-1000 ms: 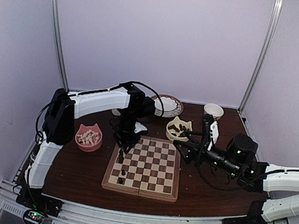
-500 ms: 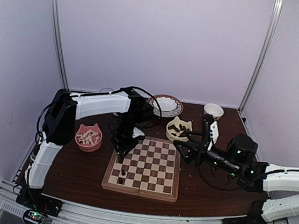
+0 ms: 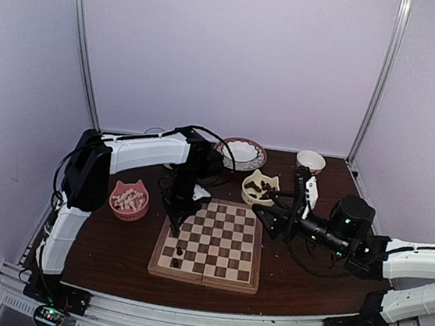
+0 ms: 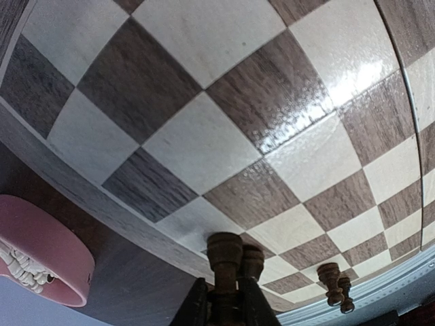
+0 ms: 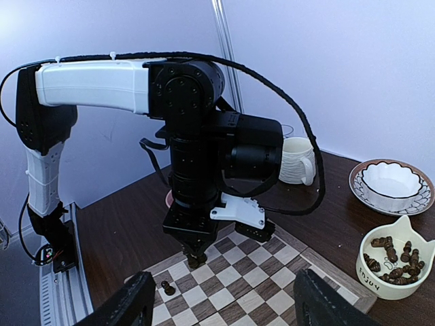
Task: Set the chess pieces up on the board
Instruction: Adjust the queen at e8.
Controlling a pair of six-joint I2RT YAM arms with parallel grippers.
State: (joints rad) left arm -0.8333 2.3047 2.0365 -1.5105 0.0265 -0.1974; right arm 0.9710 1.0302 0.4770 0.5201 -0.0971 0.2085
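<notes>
The board [image 3: 227,252] lies mid-table and fills the left wrist view [image 4: 204,142]. My left gripper [image 3: 177,221] points down over the board's far-left squares. It is shut on a dark chess piece [image 4: 224,252], held close above a pale square by the left border. A second dark knob [image 4: 253,260] shows just behind that piece. Two dark pieces [image 3: 178,257] stand on the near-left squares and also show in the left wrist view [image 4: 332,280]. My right gripper [image 5: 228,314] is open and empty, hovering off the board's far-right corner [image 3: 262,215].
A yellow cat bowl [image 3: 259,188] of dark pieces sits behind the board, and also shows in the right wrist view [image 5: 394,261]. A pink bowl [image 3: 129,200] of cream pieces sits left of the board. A plate with a white bowl [image 3: 242,152], a small white bowl [image 3: 310,160] and a white mug [image 5: 299,159] stand at the back.
My left arm has drawn slightly toward the near side. Its gripper and the piece now sit over the board's left edge. The right arm has not moved.
</notes>
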